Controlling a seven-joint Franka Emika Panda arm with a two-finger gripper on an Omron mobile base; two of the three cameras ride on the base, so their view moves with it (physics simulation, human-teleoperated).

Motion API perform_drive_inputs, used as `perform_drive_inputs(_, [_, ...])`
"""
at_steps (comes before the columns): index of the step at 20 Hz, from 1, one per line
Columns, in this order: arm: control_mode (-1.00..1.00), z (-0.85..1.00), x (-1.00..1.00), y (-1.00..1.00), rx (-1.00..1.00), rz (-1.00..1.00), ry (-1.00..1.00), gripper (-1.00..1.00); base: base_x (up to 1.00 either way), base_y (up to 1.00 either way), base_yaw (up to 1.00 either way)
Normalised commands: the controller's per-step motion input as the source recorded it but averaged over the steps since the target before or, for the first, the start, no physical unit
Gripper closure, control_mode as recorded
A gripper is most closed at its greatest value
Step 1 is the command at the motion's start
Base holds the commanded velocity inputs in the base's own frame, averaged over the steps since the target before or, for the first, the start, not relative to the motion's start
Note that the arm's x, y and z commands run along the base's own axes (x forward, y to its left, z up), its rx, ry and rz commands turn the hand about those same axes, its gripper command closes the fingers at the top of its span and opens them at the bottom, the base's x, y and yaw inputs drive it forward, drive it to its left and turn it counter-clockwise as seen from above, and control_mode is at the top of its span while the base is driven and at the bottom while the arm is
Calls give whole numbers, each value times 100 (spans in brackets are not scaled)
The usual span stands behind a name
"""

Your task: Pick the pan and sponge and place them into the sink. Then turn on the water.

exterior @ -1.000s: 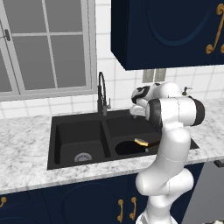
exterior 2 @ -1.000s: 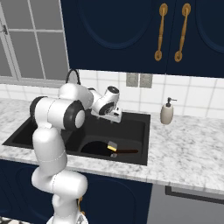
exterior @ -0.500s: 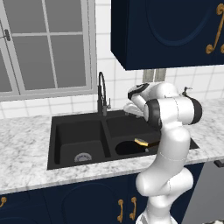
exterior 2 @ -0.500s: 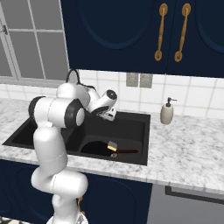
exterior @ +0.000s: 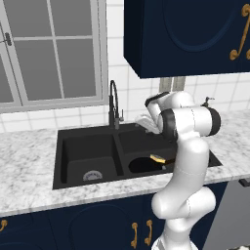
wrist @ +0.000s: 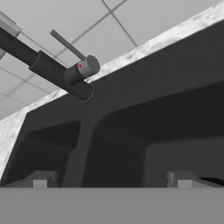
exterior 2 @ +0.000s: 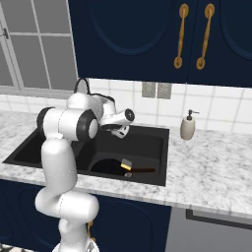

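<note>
Pan [exterior 2: 110, 166] and sponge [exterior 2: 126, 165] sit in the sink's [exterior: 88, 137] right basin; claw [wrist: 111, 178] spread, empty, near the faucet [exterior: 114, 104]: risk is clipping the neck and missing its lever [wrist: 67, 44].

Open air separates the end effector [wrist: 111, 179] from the faucet [wrist: 52, 72].
</note>
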Motion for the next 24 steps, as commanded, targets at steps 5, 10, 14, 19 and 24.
perform_drive_inputs(5, [-100, 0, 7, 5, 0, 0, 0, -100, 0, 0, 0])
perform_drive_inputs(10, [-100, 8, 30, 18, 6, 0, 0, -100, 0, 0, 0])
perform_drive_inputs(14, [-100, 14, 40, 18, 10, 0, 0, -100, 0, 0, 0])
perform_drive_inputs(19, [-100, 1, 44, 10, 7, 0, 0, -100, 0, 0, 0])
perform_drive_inputs(24, [-100, 2, 35, 6, 4, 0, 0, -100, 0, 0, 0])
